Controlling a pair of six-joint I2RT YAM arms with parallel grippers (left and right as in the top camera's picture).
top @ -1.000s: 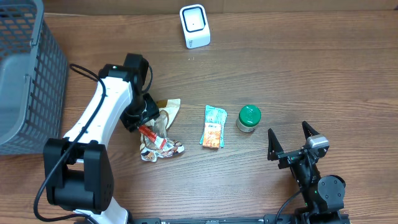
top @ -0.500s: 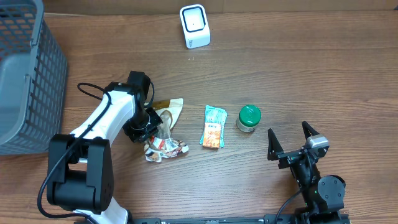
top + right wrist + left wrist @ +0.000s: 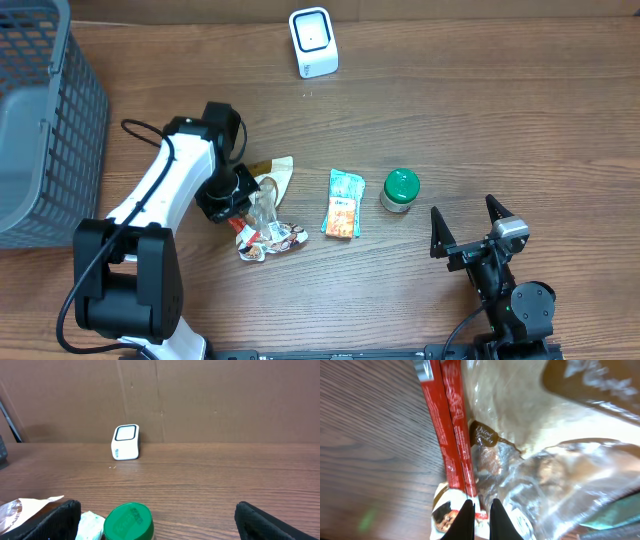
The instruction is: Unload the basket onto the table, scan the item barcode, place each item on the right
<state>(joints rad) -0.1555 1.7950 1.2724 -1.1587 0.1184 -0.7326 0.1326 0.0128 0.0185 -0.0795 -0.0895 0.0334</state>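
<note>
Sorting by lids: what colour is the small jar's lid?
The jar lid is green, clearest in the overhead view.

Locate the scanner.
Overhead, the scanner stands near the table's far edge, just left of centre, beyond the packet and the green-lidded jar.

bag (image 3: 272, 180) clear, red stripe | jar lid (image 3: 402, 184) green | scanner (image 3: 313, 42) white | basket (image 3: 85, 110) grey mesh

This is looking like a lab posing as a shop checkout: a white scanner (image 3: 313, 42), a grey mesh basket (image 3: 85, 110) and a green-lidded jar (image 3: 401, 186) are sitting on a wooden bench (image 3: 480, 120), cardboard sheeting (image 3: 225, 400) standing behind.
</note>
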